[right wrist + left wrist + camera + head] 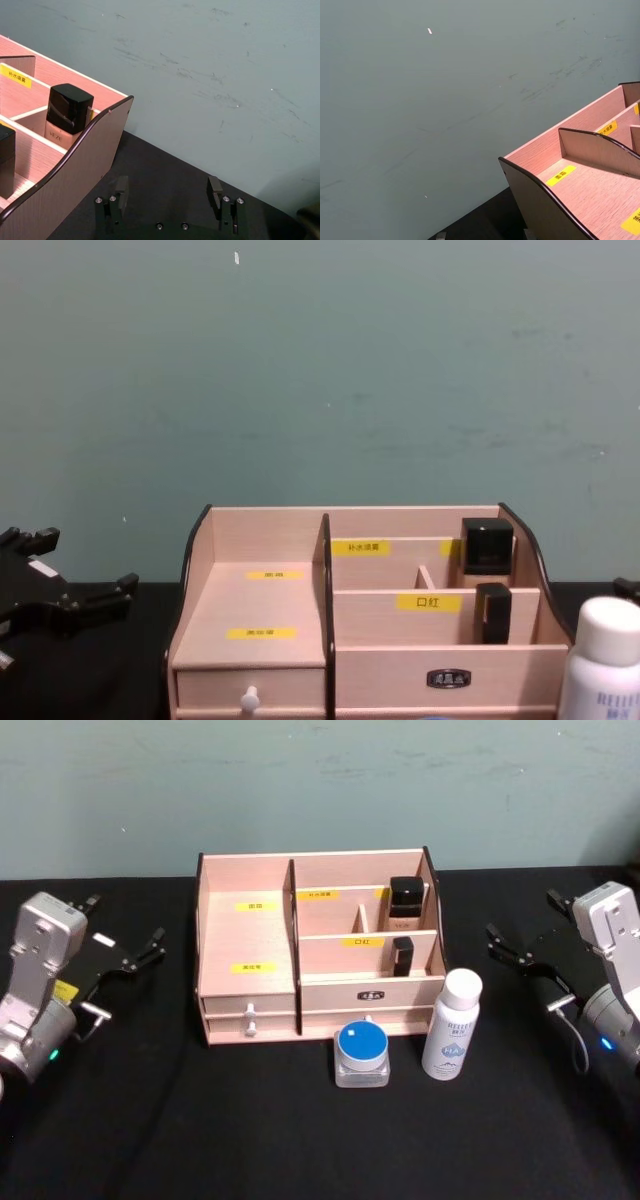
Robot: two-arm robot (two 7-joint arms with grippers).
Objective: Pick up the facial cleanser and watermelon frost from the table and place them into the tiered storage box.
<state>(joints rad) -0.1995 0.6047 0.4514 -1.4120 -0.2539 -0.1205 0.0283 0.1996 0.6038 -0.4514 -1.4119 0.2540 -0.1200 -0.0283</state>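
Observation:
A white bottle with a white cap and blue print stands on the black table in front of the tiered storage box, at its right end. A small clear jar with a blue lid sits just left of the bottle. These are the facial cleanser and the watermelon frost; I cannot read which is which. My left gripper hovers open to the left of the box. My right gripper hovers open to its right, with nothing between the fingers.
Two black-capped cosmetics stand in the box's right middle and front compartments. The left compartment holds nothing. A drawer with a white knob faces me. A grey-green wall rises behind the table.

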